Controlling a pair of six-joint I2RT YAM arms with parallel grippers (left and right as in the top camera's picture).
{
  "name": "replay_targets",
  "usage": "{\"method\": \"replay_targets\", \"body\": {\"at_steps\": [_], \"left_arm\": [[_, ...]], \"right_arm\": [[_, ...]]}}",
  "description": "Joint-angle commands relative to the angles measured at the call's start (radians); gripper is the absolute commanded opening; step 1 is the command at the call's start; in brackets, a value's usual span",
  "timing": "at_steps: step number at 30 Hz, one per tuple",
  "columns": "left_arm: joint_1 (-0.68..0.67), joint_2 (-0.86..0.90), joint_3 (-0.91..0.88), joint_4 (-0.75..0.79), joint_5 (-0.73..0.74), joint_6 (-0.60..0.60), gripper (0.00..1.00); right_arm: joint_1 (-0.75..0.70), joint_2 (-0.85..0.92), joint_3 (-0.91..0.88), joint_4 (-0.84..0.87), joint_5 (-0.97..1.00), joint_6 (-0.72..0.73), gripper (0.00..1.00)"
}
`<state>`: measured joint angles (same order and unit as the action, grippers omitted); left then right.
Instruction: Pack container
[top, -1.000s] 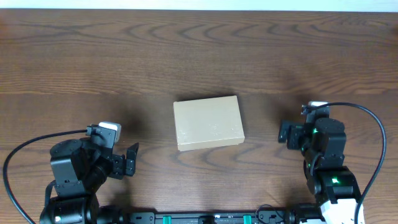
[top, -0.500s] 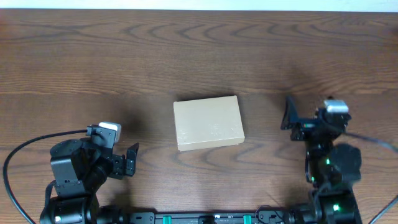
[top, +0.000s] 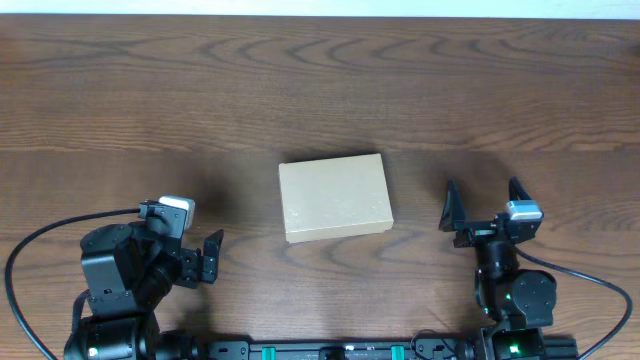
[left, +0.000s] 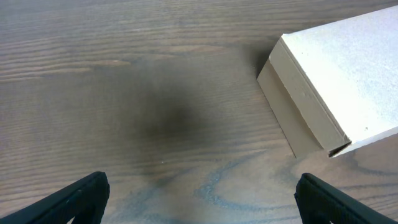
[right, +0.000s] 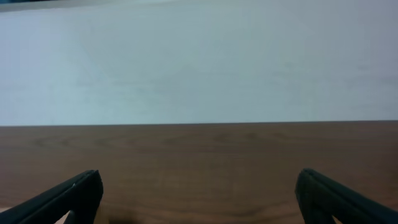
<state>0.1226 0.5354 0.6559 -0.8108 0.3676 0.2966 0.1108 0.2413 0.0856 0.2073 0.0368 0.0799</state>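
The container is a small tan cardboard box with its flap lid shut, lying flat at the middle of the table. Its near left corner shows in the left wrist view. My left gripper is open and empty, raised at the left front, well left of the box. My right gripper is open and empty, right of the box, pointing toward the far side of the table. The right wrist view shows only table and wall between its fingers.
The dark wooden table stretches around the box. A pale wall rises past the table's far edge. Black cables loop near both arm bases at the front.
My right arm has swung and risen: the gripper turned from facing the box to pointing away toward the far edge, fingers now wide apart. The left arm and box have not moved.
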Motion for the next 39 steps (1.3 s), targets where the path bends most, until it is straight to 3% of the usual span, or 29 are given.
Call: {"method": "replay_targets", "body": {"at_steps": [1, 11, 22, 39], "left_arm": [[0.002, -0.006, -0.004, -0.002, 0.011, 0.014, 0.95], [0.002, -0.006, -0.004, -0.002, 0.011, 0.014, 0.95], [0.002, -0.006, -0.004, -0.002, 0.011, 0.014, 0.95], [0.002, -0.006, -0.004, -0.002, 0.011, 0.014, 0.95]], "right_arm": [[0.006, -0.036, -0.033, 0.006, -0.012, 0.020, 0.99], [-0.005, -0.187, -0.081, -0.068, -0.012, 0.020, 0.99], [-0.014, -0.237, -0.080, -0.286, -0.016, 0.020, 0.99], [-0.025, -0.236, -0.080, -0.282, -0.019, -0.010, 0.99]]}}
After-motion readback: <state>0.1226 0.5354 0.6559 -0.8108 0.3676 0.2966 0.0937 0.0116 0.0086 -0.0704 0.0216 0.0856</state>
